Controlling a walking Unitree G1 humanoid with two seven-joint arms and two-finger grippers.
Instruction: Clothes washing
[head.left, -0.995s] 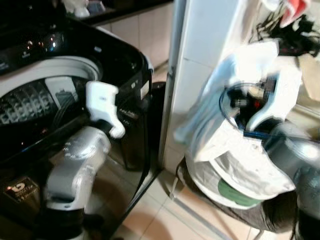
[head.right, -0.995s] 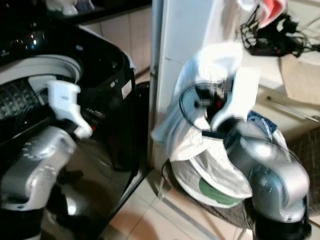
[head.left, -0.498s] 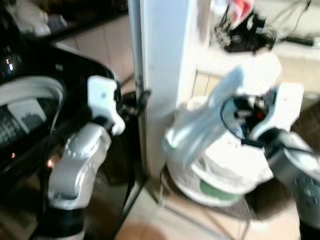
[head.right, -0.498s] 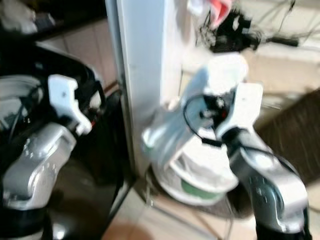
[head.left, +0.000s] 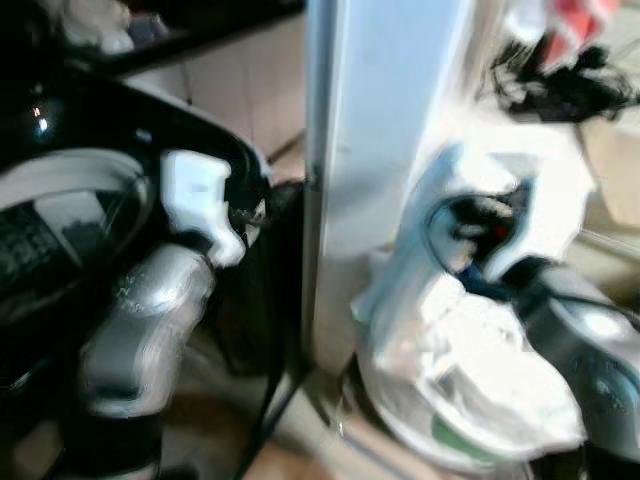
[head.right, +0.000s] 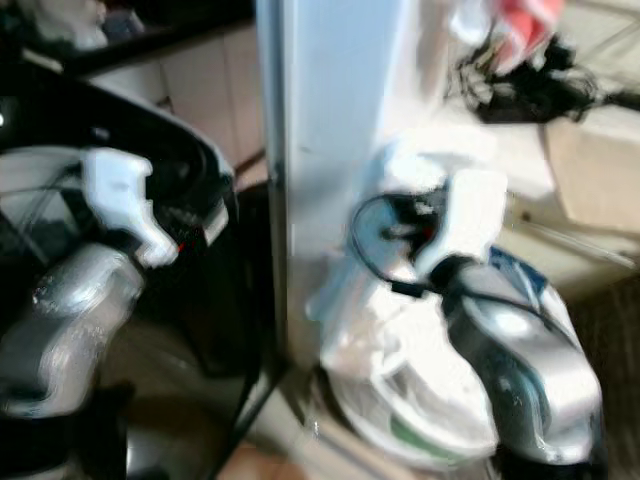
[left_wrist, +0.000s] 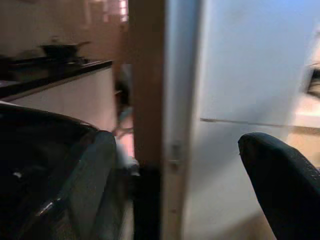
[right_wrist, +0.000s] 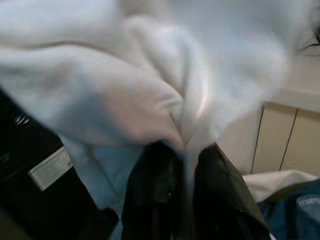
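— Which step is this?

— Carrying laundry to the washer (head.left: 70, 230), I'd judge. The right gripper (right_wrist: 182, 165) has its jaws closed on a white garment (right_wrist: 125, 95), pinched between them and bunched just beyond the tips, the rest trailing below.

— And the left gripper (left_wrist: 280, 185)?

— Raised beside the washer's rim, next to a white pillar (head.left: 385, 150); its jaws are wide apart (two dark fingers in sight).

— Next?

— Probably swing the garment past the pillar and over the drum, which lies well to the left of the right jaws.
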